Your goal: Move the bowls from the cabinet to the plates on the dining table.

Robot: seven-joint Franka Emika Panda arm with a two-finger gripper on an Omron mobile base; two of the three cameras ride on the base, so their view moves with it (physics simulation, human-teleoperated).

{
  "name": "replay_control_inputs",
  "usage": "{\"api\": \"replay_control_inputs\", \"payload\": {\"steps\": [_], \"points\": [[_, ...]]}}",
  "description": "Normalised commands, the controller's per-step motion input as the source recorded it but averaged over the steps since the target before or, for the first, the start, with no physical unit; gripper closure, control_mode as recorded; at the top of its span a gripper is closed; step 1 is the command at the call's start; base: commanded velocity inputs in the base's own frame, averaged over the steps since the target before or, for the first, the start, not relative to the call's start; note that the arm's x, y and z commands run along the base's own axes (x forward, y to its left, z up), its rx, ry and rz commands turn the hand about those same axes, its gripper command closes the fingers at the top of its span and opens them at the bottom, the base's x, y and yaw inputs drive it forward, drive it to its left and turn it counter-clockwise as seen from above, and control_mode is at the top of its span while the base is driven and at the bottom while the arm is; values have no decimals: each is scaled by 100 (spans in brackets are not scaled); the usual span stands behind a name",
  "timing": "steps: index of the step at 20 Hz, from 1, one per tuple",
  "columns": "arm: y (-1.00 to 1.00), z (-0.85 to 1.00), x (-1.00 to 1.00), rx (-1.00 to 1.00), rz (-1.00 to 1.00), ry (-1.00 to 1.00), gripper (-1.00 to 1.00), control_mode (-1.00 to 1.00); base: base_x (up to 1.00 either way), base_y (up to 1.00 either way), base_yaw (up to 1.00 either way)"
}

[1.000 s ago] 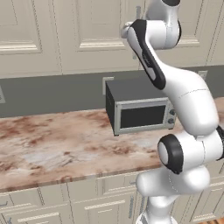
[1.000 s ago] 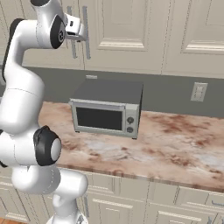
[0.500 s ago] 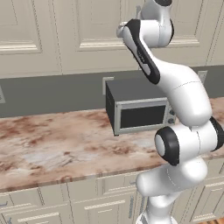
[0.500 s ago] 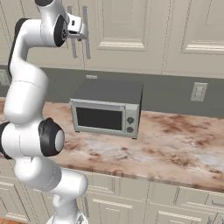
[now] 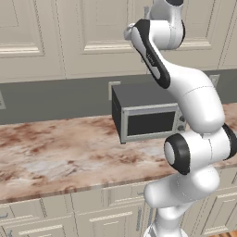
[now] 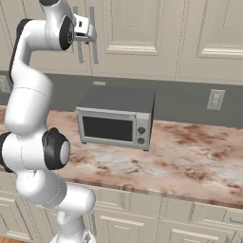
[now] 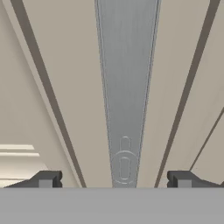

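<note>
**Pincer lined up on the cabinet handle, doors shut**

The pincer (image 7: 114, 179) stands with its tips spread wide apart, holding nothing. In the hand view the metal bar handle (image 7: 126, 87) runs straight between the two tips, centred. In the right base view the hand is raised against the cabinet (image 6: 137, 28), at its paired handles.

Judgement: the step in hand is taking the handle to open the door. Keep the bar centred, close squarely on it, then pull along the door's swing, not straight out.

The cabinet is closed; the bowls cannot be seen and are presumably inside. The microwave (image 6: 116, 118) on the surface (image 6: 190, 152) is shut; its contents cannot be told.
</note>
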Motion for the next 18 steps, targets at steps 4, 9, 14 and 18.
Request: {"api": "replay_control_inputs", "payload": {"steps": [4, 9, 14, 18], "points": [[0, 0, 0, 0, 0, 0, 100, -100, 0, 0, 0], [0, 0, 0, 0, 0, 0, 100, -100, 0, 0, 0], [0, -8, 0, 0, 0, 0, 100, -100, 0, 0, 0], [3, -6, 0, 0, 0, 0, 100, -100, 0, 0, 0]]}}
